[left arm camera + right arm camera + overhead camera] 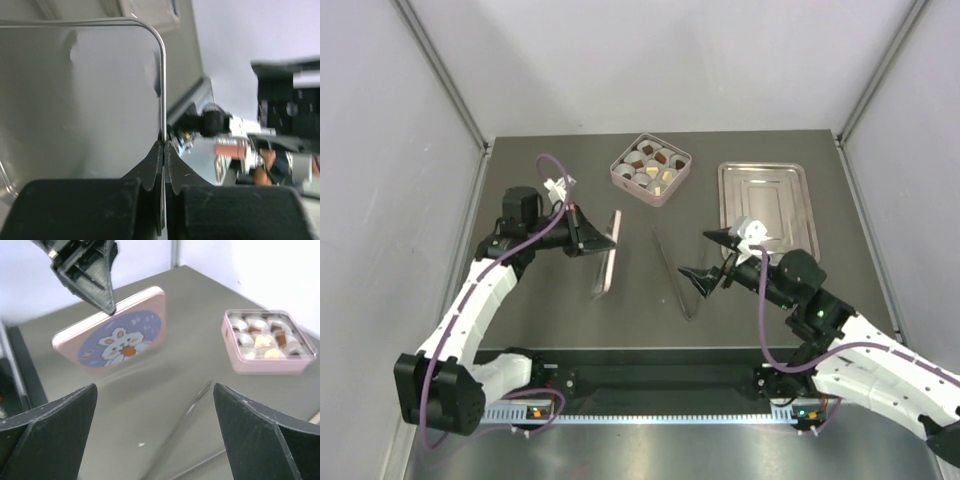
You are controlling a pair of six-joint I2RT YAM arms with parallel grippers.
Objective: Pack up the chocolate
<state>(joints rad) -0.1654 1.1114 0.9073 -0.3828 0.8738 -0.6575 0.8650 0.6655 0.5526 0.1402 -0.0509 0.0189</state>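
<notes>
From above, the chocolate (650, 165) is sitting in the open pink tin (672, 191) near the middle of the table's (570, 315) far edge. The small dark and pale pieces are resting in white paper cups (642, 180) in three rows of three, and every cup seems to be holding one. Just right of the tin, toward the far right corner, a metal tray (775, 190) is lying with nothing on it. A pair of tongs (672, 270) is lying loose at the table's centre. The filling therefore looks finished, and what is left, as I judge it, is closing the tin. The left gripper (606, 233) is holding the tin's lid (611, 265) on edge left of centre, well apart from the tin. The right gripper (710, 256) is hovering beside the tongs with its fingers spread and holding nothing. Through the left wrist camera, the left gripper's fingertips (156, 150) are pinching tight on the lid's thin rim, and the lid's bare silvery inside is filling the left half of the view. Through the right wrist camera, the right gripper's two black fingers (55, 425) are standing wide apart at the lower corners with the tongs on the table between them. Beyond them the left gripper is gripping the lid by its upper rim. The lid's rabbit picture is facing this camera, tilted, and the lid appears to be hanging clear of the table. The tin is sitting at the right with its chocolate in the cups and no lid on it.
</notes>
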